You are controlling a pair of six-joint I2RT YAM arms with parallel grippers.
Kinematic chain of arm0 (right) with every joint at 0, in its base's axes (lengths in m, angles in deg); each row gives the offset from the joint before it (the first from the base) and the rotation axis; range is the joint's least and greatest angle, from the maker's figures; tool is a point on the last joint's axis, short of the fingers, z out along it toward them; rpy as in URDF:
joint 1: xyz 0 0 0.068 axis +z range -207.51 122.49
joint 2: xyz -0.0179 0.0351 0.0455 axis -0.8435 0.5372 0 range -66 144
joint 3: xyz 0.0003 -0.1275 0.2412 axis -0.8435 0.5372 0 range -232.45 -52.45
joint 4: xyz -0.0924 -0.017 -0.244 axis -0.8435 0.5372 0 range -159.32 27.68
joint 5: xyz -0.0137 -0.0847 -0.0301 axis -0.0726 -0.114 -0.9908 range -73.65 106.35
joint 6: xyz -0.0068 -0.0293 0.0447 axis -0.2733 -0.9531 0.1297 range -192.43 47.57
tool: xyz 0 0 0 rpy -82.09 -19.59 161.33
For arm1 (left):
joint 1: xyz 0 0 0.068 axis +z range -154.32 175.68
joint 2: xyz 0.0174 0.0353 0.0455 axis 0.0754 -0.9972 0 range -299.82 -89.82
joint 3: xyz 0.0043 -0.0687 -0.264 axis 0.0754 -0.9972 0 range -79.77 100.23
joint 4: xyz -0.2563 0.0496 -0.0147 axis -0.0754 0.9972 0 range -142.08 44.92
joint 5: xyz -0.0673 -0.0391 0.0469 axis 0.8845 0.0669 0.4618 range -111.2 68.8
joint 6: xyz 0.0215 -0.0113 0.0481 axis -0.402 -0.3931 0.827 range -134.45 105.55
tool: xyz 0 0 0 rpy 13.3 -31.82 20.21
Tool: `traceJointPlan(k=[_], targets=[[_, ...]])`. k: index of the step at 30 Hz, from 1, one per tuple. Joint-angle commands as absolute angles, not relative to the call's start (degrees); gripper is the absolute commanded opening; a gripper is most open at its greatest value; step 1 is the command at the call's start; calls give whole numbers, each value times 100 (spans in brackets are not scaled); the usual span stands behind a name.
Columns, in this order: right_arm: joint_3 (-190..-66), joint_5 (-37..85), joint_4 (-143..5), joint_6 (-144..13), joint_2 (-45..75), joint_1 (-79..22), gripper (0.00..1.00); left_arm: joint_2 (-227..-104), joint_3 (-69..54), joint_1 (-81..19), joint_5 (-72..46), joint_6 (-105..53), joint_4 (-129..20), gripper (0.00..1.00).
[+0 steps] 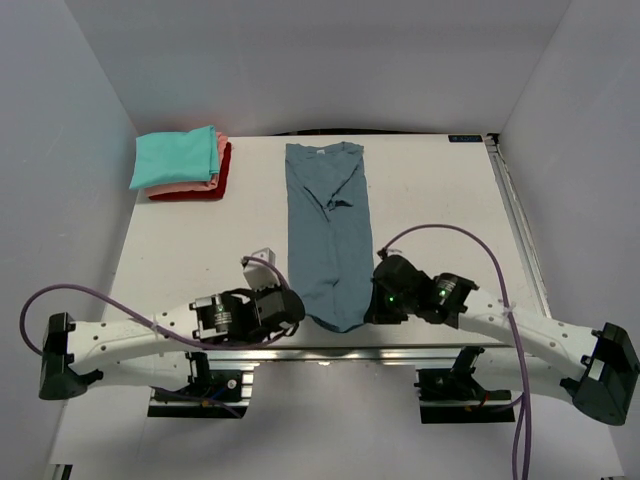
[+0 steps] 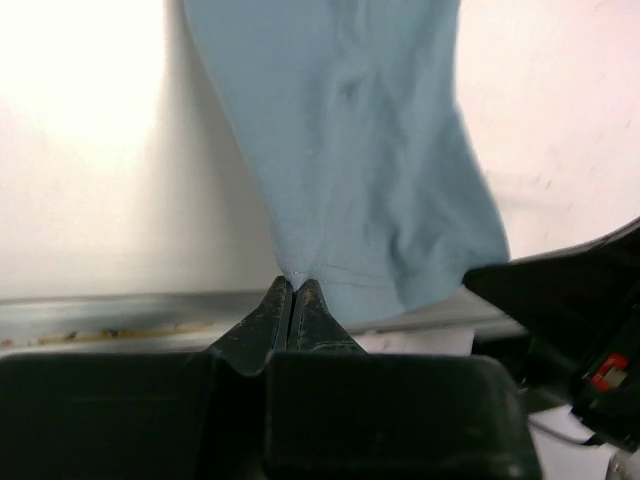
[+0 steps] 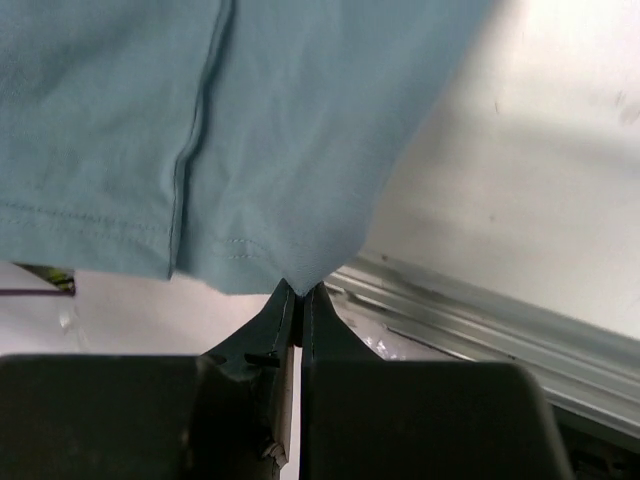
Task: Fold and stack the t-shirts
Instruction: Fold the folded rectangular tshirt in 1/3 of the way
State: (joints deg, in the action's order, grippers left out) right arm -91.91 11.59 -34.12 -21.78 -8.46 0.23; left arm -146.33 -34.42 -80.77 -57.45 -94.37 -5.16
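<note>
From above, a stack of three folded t-shirts point(image 1: 180, 165), teal over salmon-pink over red, sits at the far left corner of the white desk point(image 1: 200, 250). A dusty slate-blue cotton t-shirt point(image 1: 328, 230), already narrowed lengthwise, stretches from far edge to near edge. Its crosswise folds and stacking seem to be left. Both arms lie low along the near edge, with the left fingers point(image 1: 296, 312) and right fingers point(image 1: 369, 311) flanking the hem.

In the left wrist view, the left fingers point(image 2: 280, 300) are pressed together, pinching one hem corner of the shirt point(image 2: 350, 150).

In the right wrist view, the right fingers point(image 3: 285, 305) likewise pinch the other corner point(image 3: 250, 120).

the slate-blue t-shirt point(image 1: 325, 235) is soft matt cloth, the table point(image 1: 190, 245) smooth and white.
</note>
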Motion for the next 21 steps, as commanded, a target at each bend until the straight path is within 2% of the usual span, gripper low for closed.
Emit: traceJointPlan(k=[1,10,21], targets=[[-9902,677,-3135,-2549,-554,-81,0,-14790,-2845,-7728,-6322,-8952,-31,0],[-10808,553,-3126,-3208,44,-802,0,-15185,-2660,-5664,-5425,-7440,-664,0],[-11581,1134,-3381,-4096,992,-1900,0,-16538,-1904,-4415,-4389,-5981,-1226,0]])
